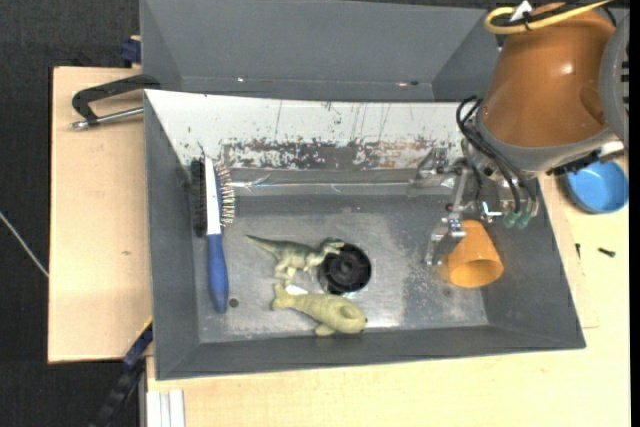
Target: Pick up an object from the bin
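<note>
Pincer (448,240) | against upper left edge of orange cup (474,261) | cup tilted | grip state: cannot tell

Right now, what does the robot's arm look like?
A big rounded orange cover wraps its wrist, with a yellow cable running over the top. Below, black cables loop down to a small silvery metal gripper.

No legible txt or labels.
</note>
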Robot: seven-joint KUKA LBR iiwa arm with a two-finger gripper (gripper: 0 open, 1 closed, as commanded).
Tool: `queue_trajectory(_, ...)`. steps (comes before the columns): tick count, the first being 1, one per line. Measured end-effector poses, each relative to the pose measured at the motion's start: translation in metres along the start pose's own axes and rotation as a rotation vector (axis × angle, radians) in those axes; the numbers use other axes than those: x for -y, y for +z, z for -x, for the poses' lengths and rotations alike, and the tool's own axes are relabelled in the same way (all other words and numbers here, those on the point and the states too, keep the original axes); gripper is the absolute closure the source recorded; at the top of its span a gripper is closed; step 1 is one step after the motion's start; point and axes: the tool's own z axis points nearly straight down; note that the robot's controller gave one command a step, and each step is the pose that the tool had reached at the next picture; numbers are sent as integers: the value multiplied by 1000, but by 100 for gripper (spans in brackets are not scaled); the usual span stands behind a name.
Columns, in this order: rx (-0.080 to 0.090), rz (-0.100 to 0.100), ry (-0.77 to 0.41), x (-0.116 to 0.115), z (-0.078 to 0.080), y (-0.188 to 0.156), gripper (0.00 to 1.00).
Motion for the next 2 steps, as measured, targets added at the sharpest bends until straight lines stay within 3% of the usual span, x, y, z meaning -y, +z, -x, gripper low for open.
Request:
queue_trajectory(1, 7, 0, 120, -32, 11, 148, 0)
queue_trajectory(2, 16, -1, -155, -112, 3, 145, 0)
